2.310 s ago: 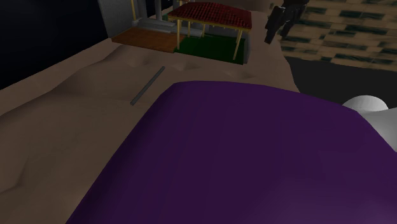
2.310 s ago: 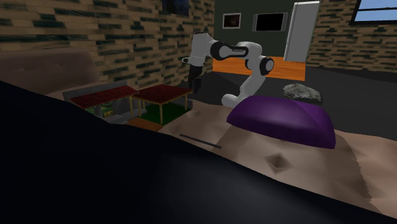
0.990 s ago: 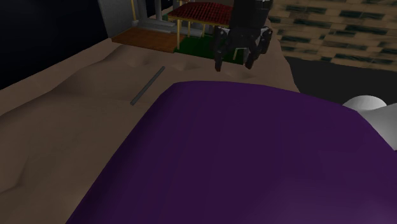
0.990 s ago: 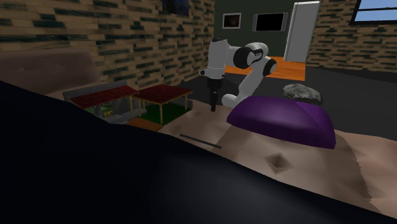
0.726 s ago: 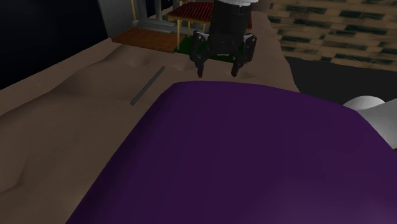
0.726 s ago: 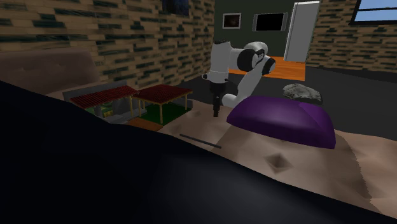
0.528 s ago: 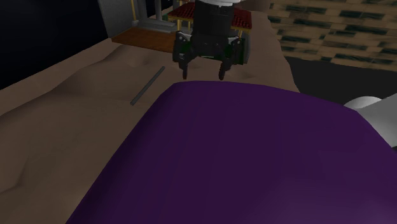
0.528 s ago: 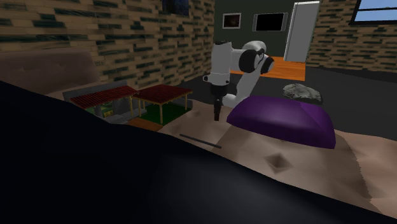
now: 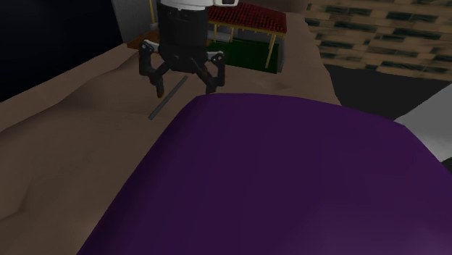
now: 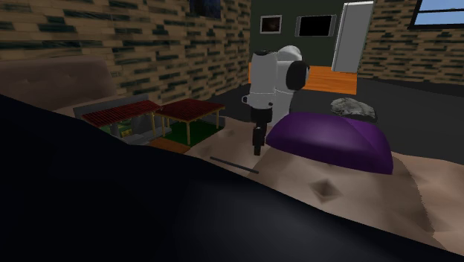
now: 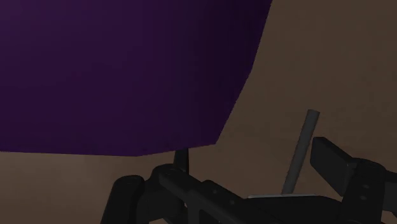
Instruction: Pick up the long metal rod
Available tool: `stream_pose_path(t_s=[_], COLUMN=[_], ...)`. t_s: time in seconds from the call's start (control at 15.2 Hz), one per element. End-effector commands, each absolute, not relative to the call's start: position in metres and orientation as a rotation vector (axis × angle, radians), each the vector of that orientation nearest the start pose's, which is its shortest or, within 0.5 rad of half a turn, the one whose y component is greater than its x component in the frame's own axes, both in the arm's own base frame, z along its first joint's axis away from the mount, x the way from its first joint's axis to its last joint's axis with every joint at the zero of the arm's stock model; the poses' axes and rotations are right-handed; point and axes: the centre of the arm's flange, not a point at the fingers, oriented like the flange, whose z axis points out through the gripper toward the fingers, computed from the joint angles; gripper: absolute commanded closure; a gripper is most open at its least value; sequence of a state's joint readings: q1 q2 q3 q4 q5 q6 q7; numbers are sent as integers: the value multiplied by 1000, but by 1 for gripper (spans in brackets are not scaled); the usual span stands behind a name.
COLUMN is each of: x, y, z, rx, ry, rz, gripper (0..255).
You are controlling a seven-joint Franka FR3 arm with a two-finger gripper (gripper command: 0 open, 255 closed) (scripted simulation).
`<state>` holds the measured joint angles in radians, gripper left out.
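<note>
The long grey rod (image 9: 161,106) lies flat on the tan, rippled surface (image 9: 80,138), just off the edge of a big purple cushion (image 9: 290,181). My black gripper (image 9: 186,89) hangs open over the rod's far end, fingers spread wide and pointing down, not touching it. In the second exterior view the gripper (image 10: 258,146) hovers a little above the rod (image 10: 234,164). In the wrist view the rod (image 11: 300,154) runs between the gripper's (image 11: 254,154) fingers, close to one fingertip (image 11: 329,153), with the cushion (image 11: 127,70) beside it.
A small pavilion model with red roofs (image 9: 250,16) and a green floor stands behind the rod, also seen as the pavilion (image 10: 189,112). A grey rock-like lump (image 10: 353,108) lies beyond the cushion (image 10: 331,141). A dark mass (image 10: 111,216) fills the second exterior view's foreground.
The arm has swung toward the shoulder view's left and come down, carrying the gripper from in front of the pavilion to over the rod. The fingers stayed open; the rod has not moved.
</note>
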<state>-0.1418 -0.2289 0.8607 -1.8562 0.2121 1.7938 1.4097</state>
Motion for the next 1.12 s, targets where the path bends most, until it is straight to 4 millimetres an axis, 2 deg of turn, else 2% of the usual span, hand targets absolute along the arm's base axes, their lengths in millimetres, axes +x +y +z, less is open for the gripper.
stream_pose_path(t_s=[0.0, 0.26, 0.73, 0.86, 0.92, 1.06], x=[371, 396, 396, 396, 396, 397], y=[408, 448, 448, 448, 449, 449], z=[586, 586, 549, 546, 546, 546], rx=[-2803, -2738, -2738, -2738, -2738, -2738], ry=[1155, 1258, 1258, 1258, 1258, 1258], rz=[-6, 16, 16, 16, 16, 16], gripper=[0, 0, 0, 0, 255, 255])
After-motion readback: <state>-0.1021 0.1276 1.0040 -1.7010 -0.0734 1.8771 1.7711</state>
